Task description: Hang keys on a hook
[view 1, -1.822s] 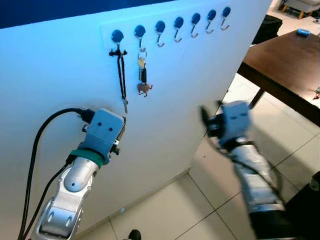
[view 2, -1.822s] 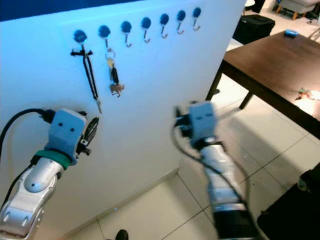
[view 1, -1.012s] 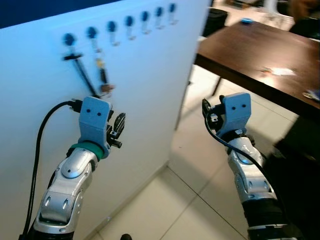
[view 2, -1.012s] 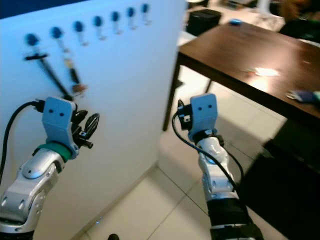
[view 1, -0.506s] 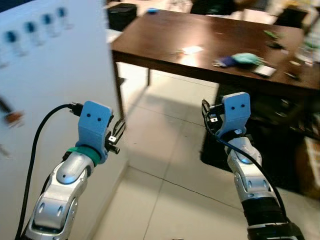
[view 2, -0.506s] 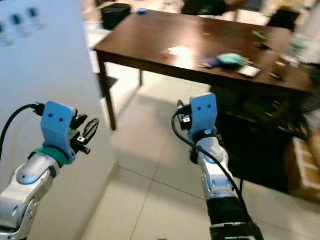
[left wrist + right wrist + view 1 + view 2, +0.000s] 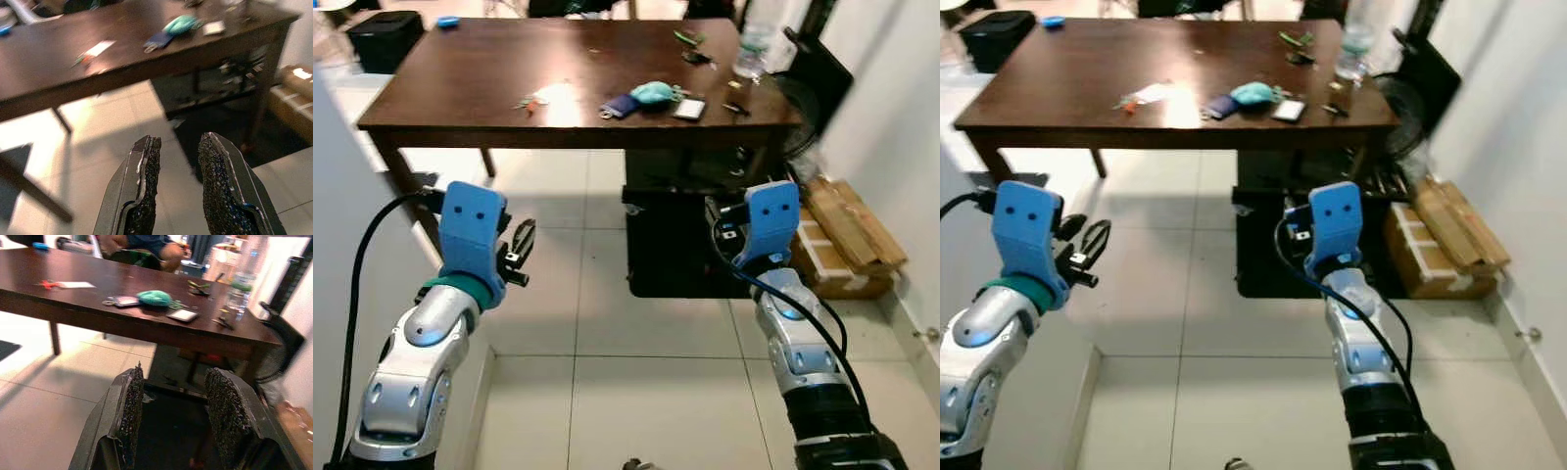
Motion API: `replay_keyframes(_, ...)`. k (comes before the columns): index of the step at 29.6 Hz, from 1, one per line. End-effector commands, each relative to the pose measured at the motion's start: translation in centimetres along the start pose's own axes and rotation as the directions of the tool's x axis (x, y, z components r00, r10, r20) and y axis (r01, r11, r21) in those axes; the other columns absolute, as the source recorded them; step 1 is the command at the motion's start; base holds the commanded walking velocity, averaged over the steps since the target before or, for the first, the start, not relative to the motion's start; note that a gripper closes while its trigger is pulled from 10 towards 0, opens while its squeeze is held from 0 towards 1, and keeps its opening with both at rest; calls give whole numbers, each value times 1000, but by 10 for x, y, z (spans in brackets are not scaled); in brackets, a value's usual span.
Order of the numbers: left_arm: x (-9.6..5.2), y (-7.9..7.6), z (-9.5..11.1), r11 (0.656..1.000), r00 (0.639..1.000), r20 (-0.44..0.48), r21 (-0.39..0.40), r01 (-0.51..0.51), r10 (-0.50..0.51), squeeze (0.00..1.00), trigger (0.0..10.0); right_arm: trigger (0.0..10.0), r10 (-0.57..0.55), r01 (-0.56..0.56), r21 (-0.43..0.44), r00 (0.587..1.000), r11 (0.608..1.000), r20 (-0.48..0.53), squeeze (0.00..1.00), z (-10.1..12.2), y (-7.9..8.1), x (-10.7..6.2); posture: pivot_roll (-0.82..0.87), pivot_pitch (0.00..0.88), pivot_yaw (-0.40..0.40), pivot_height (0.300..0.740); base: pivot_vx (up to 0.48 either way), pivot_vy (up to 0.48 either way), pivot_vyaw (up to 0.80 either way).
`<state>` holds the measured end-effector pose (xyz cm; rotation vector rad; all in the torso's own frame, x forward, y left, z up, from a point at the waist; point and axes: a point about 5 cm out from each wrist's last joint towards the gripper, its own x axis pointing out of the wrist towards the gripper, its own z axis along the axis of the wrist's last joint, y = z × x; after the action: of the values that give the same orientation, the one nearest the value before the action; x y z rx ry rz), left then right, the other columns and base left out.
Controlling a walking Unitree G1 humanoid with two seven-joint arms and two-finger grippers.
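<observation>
A bunch of keys (image 7: 612, 108) with a dark blue fob lies on the dark wooden tabletop (image 7: 460, 83), touching a teal cloth-like lump (image 7: 656, 92) and near a small white-faced square card (image 7: 689, 109). In the right wrist view the keys (image 7: 119, 300) and teal lump (image 7: 154, 297) sit mid-tabletop, well apart from both tools. Farther along the tabletop are a white paper slip with a small red item (image 7: 544, 95), a clear plastic bottle (image 7: 751, 51) with a green band near the far corner, some small dark and green bits beside it, and a blue object (image 7: 448, 21) at the far left end.

The left tool (image 7: 177, 169) is raised over the tiled floor (image 7: 636, 372) with its two black fingers parted and nothing between them. The right tool (image 7: 172, 404) is likewise spread open and empty, pointing toward the tabletop edge.

Under the tabletop stands a black box-like unit (image 7: 680, 245); what it holds cannot be made out. To its right, flat brown cardboard (image 7: 842, 235) lies against the white wall. A person (image 7: 146, 247) sits behind the tabletop, knees in view.
</observation>
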<state>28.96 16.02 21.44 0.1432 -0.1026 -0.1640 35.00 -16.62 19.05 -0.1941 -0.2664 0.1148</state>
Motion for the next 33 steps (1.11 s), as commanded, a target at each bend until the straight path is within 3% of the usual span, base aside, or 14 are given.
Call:
replay_keyframes(1, -1, 0, 4, 1000, 1000, 24, 14, 1, -2, 0, 10000, 10000, 10, -10, 8, 1000, 1000, 10, 0, 2, 2, 1, -31, 69, 76, 740, 0, 0, -800)
replay_keyframes(11, 4, -4, 1, 1000, 1000, 14, 17, -9, 9, 0, 10000, 10000, 15, -15, 12, 1000, 1000, 13, 0, 2, 6, 3, -27, 73, 77, 740, 0, 0, -800)
replay_keyframes(18, 9, -2, 3, 997, 999, 37, 75, -36, 33, 0, 10000, 10000, 27, -27, 14, 999, 1000, 22, 0, 4, 12, 7, -21, 69, 75, 740, 0, 0, -741)
replay_keyframes(24, 12, 0, 7, 993, 996, 59, 99, -71, 66, 0, 10000, 10000, 66, -67, 21, 997, 998, 44, 0, 6, 22, 6, -19, 66, 68, 740, 461, 0, 0)
replay_keyframes(33, 14, -1, 7, 991, 996, 68, 110, -73, 65, 0, 10000, 10000, 70, -71, 28, 996, 997, 58, 0, 8, 23, 8, -18, 65, 68, 740, 470, 0, 0)
